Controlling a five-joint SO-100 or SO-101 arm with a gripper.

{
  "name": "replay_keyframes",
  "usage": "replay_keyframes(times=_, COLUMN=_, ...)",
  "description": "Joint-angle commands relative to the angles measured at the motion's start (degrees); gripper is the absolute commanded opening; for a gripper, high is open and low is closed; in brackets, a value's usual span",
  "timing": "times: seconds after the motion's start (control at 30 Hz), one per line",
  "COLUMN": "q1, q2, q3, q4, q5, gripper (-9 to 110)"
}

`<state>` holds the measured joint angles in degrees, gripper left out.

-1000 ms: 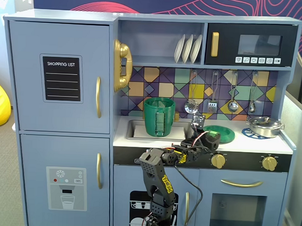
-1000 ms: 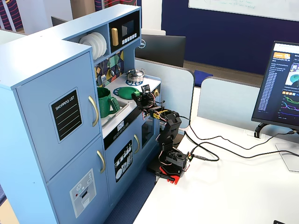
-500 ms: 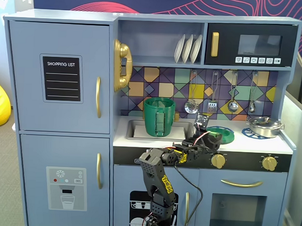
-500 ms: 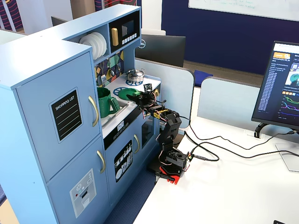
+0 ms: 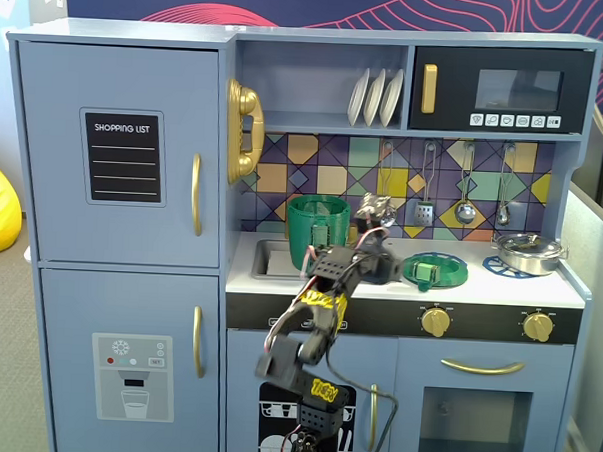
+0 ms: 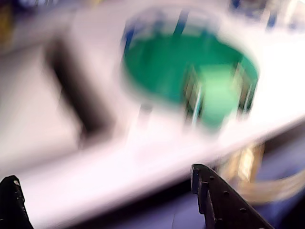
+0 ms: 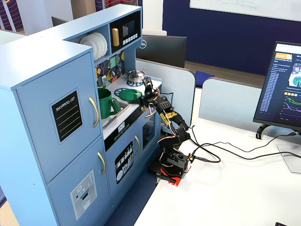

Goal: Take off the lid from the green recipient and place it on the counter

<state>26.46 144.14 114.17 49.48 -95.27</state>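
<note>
The green lid (image 5: pixel 435 269) lies flat on the counter (image 5: pixel 539 287), on a printed burner ring, apart from the green recipient (image 5: pixel 317 232), which stands uncovered at the sink. My gripper (image 5: pixel 382 267) hovers at the counter's front edge, between pot and lid, just left of the lid. In the blurred wrist view the lid (image 6: pixel 190 71) with its raised handle lies ahead on the counter (image 6: pixel 143 157), and my gripper (image 6: pixel 102 183) is open and empty, its black fingers (image 6: pixel 217 198) wide apart. In the other fixed view the gripper (image 7: pixel 145 95) is beside the lid (image 7: pixel 129 94) and the pot (image 7: pixel 107 102).
A shiny steel pot (image 5: pixel 529 252) stands on the far right burner. The sink recess (image 5: pixel 268 257) is at the counter's left end. Utensils hang on the back wall (image 5: pixel 465 198). Gold stove knobs (image 5: pixel 436 320) sit below the counter edge.
</note>
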Motion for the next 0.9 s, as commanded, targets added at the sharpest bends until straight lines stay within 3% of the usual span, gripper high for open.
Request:
replay_keyframes(times=0.0, q1=-6.77, q2=13.71, q3=5.71, q4=15.03, q5=-0.79, gripper=36)
replay_keyframes(times=0.13, q1=-11.25, q2=22.68, q3=16.26, q4=21.01, q5=2.99, gripper=33)
replay_keyframes(times=0.33, q1=-19.25, q2=33.57, q3=33.05, q4=20.30, q5=3.34, gripper=27)
replay_keyframes(times=0.57, q1=-23.91, q2=37.88, q3=51.50, q4=8.35, q5=8.88, gripper=23)
replay_keyframes(times=0.7, q1=-24.96, q2=37.88, q3=57.48, q4=1.14, q5=8.79, gripper=21)
replay_keyframes(times=0.87, q1=-26.37, q2=37.88, q3=57.48, q4=6.77, q5=11.95, gripper=16)
